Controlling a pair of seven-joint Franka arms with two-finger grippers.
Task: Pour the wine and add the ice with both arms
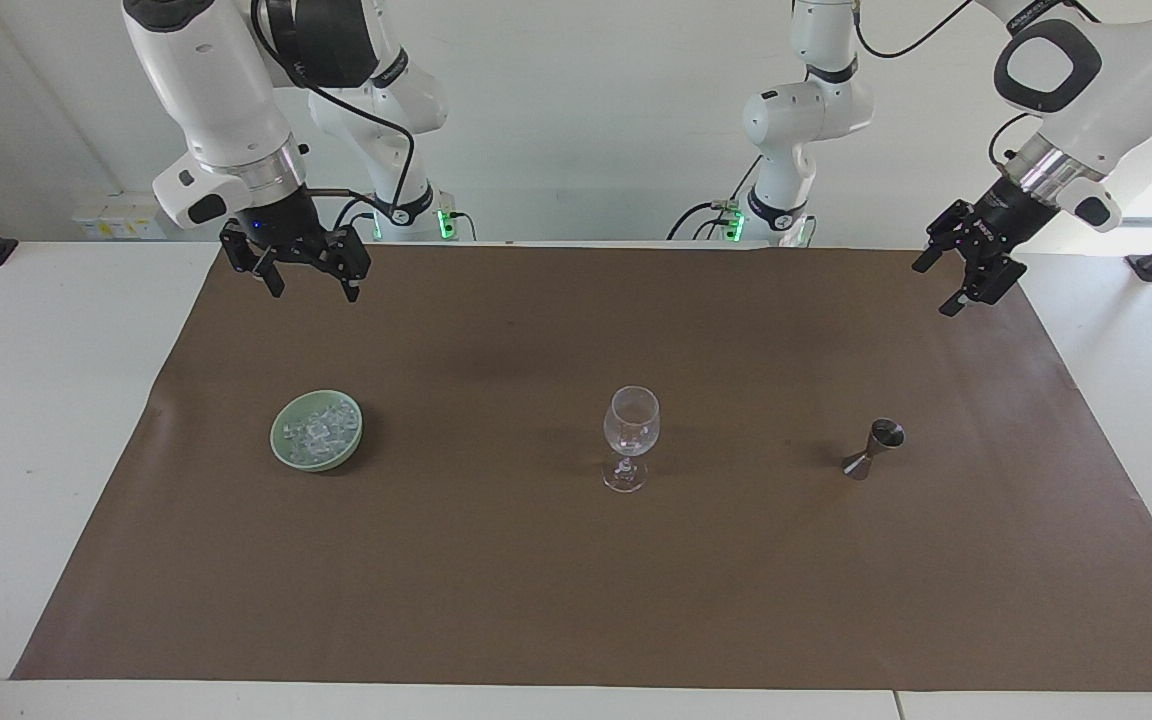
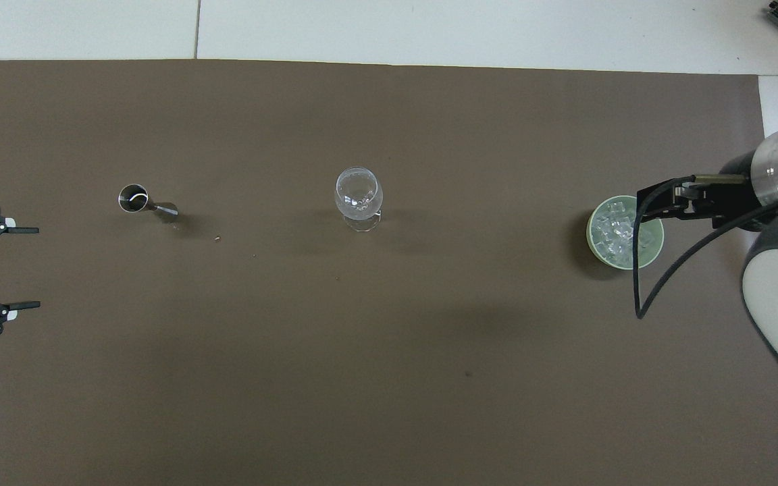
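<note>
The left arm (image 1: 1086, 70) bent down from high up at its own end of the desk (image 1: 36, 400). Its left gripper (image 1: 958, 284) hung in the air over the desk's edge, tipped a little sideways, with its two fingers (image 2: 23, 230) spread wide apart — holding nothing. The right arm (image 1: 206, 90) reached down at its end too. Its right gripper (image 1: 308, 288) pointed at the desk, fingers (image 1: 349, 291) apart and empty — up in the air.

Glass (image 1: 630, 432) upright — seemingly empty
</note>
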